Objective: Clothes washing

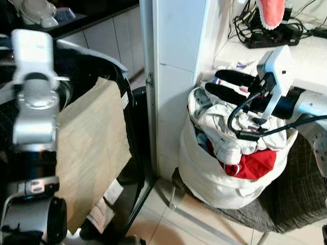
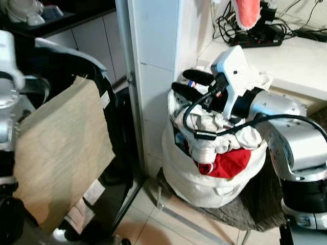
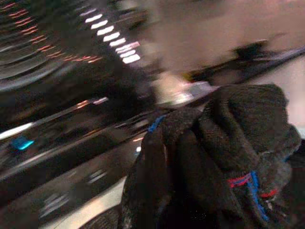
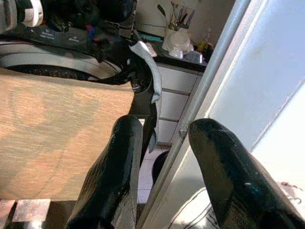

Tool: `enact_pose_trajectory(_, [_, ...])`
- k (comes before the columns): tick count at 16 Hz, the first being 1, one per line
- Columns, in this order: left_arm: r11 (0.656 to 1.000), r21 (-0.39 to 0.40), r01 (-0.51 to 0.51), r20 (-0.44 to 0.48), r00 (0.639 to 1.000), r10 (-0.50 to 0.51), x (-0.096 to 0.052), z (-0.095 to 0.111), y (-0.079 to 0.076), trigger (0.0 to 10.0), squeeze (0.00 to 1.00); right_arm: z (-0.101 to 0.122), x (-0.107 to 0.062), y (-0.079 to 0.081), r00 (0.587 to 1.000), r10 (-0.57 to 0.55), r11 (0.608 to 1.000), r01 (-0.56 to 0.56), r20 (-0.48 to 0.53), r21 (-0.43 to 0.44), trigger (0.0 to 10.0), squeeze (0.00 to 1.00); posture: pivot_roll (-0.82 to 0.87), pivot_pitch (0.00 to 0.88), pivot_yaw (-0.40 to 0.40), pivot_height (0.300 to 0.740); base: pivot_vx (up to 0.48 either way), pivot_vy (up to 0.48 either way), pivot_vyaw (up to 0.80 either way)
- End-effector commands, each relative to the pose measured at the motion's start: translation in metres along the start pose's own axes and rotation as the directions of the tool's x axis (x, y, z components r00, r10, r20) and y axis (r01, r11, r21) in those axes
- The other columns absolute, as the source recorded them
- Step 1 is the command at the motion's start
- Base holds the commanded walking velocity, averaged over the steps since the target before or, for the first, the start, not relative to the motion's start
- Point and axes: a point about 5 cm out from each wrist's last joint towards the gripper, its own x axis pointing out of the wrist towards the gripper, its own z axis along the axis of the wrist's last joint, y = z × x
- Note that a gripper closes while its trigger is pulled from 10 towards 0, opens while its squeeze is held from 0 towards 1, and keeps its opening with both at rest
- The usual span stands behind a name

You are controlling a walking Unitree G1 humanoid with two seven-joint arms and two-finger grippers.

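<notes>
My left arm (image 1: 33,102) is raised over the open top-loading washing machine (image 1: 110,76). In its wrist view, my left gripper (image 3: 183,186) is wrapped in a dark knitted garment (image 3: 238,143) with red and blue stitching, held above the blurred machine. A beige cloth (image 1: 92,148) hangs over the washer's front rim. My right gripper (image 1: 225,86) hovers open just over the white laundry bag (image 1: 214,178), with nothing between its fingers (image 4: 114,167). White clothes (image 1: 225,127) and a red garment (image 1: 253,166) are heaped in the bag.
The bag stands on a grey cushioned chair (image 1: 294,199). A white pillar (image 1: 176,76) separates it from the washer. Behind is a white counter (image 1: 306,61) with a power strip and cables (image 1: 271,35). Tiled floor (image 1: 168,224) lies in front.
</notes>
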Motion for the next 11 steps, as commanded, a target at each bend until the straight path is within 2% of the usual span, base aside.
enact_pose_trajectory(1, [0.992, -0.074, -0.1, -0.074, 0.993, 0.094, -0.001, -0.01, 0.006, 0.0, 0.0, -0.001, 0.002, 0.007, 1.0, 0.024, 1.0, -0.024, -0.003, 0.007, 10.0, 0.0, -0.04, 0.0, 0.049, 0.74, 0.0, 0.0, 0.0])
enact_pose_trajectory(2, [0.987, -0.113, -0.116, -0.109, 0.989, 0.104, -0.002, -0.016, 0.006, 0.0, 0.0, -0.002, 0.002, 0.008, 1.0, 0.028, 1.0, -0.028, -0.007, 0.006, 10.0, 0.0, -0.04, 0.0, 0.045, 0.74, 0.0, 0.0, 0.0])
enact_pose_trajectory(3, [0.974, -0.179, -0.14, -0.185, 0.977, 0.106, -0.003, -0.026, 0.004, 3.1, 0.0, -0.003, 0.003, 0.009, 0.999, 0.034, 0.999, -0.034, -0.009, 0.009, 10.0, 0.0, -0.03, 0.0, 0.044, 0.74, 0.0, 0.0, 0.0])
enact_pose_trajectory(4, [0.949, -0.261, -0.178, -0.278, 0.955, 0.103, -0.005, -0.038, 0.002, 10.0, 0.0, -0.003, 0.003, 0.01, 0.999, 0.038, 0.999, -0.038, -0.011, 0.01, 10.0, 0.0, -0.03, 0.0, 0.045, 0.74, 0.0, 0.0, 0.0])
enact_pose_trajectory(5, [0.933, -0.299, -0.199, -0.341, 0.936, 0.09, -0.006, -0.047, 0.0, 10.0, 0.0, -0.004, 0.003, 0.01, 0.999, 0.041, 0.999, -0.04, -0.013, 0.011, 10.0, 0.0, -0.03, 0.0, 0.044, 0.74, 0.0, 0.0, 0.0])
enact_pose_trajectory(6, [0.881, -0.392, -0.264, -0.399, 0.912, 0.096, -0.007, -0.053, 0.0, 10.0, 0.74, -0.004, 0.003, 0.01, 0.999, 0.044, 0.999, -0.044, -0.013, 0.012, 10.0, 0.0, -0.03, 0.0, 0.044, 0.74, 0.0, 0.0, 0.0])
enact_pose_trajectory(7, [0.881, -0.392, -0.264, -0.399, 0.912, 0.096, -0.007, -0.053, 0.0, 10.0, 0.74, -0.004, 0.003, 0.01, 0.999, 0.044, 0.999, -0.044, -0.013, 0.012, 10.0, 0.0, -0.03, 0.0, 0.044, 0.74, 0.0, 0.0, 0.0])
enact_pose_trajectory(8, [0.839, -0.449, -0.308, -0.422, 0.901, 0.105, -0.008, -0.055, 0.002, 10.0, 1.0, -0.004, 0.003, 0.011, 0.999, 0.046, 0.999, -0.046, -0.013, 0.012, 10.0, 0.0, -0.03, 0.0, 0.044, 0.74, 0.0, 0.0, 0.0])
enact_pose_trajectory(11, [0.838, -0.449, -0.312, -0.429, 0.897, 0.104, -0.006, -0.056, 0.005, 10.0, 1.0, -0.005, 0.003, 0.013, 0.998, 0.055, 0.998, -0.055, -0.023, 0.02, 10.0, 0.0, -0.03, 0.0, 0.045, 0.74, 0.0, 0.0, 0.0])
